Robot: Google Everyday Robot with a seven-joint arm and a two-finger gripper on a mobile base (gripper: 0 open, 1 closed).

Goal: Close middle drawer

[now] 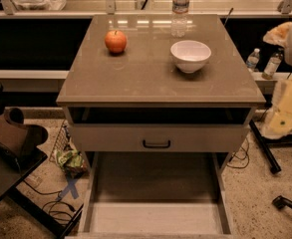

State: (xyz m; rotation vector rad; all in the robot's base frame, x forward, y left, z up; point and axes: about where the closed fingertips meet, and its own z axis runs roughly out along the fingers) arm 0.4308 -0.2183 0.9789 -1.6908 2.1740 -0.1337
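The middle drawer [155, 218] is pulled far out toward me at the bottom of the view. Its pale plank-like floor and thin side walls show, and it looks empty; its front panel is cut off by the frame's lower edge. Above it sits a shut drawer with a flat grey front and a black curved handle [156, 144]. My gripper [285, 114] is on the pale arm at the right edge of the view. It is beside the cabinet's right front corner, apart from the drawer and above its level.
On the cabinet top [150, 78] stand a red apple [115, 41], a white bowl [190, 55] and a water bottle [180, 10]. A dark open slot runs under the top. A dark chair [11, 138] is at left, with cables and litter [68, 159] on the floor. Black stand legs [265, 148] are at right.
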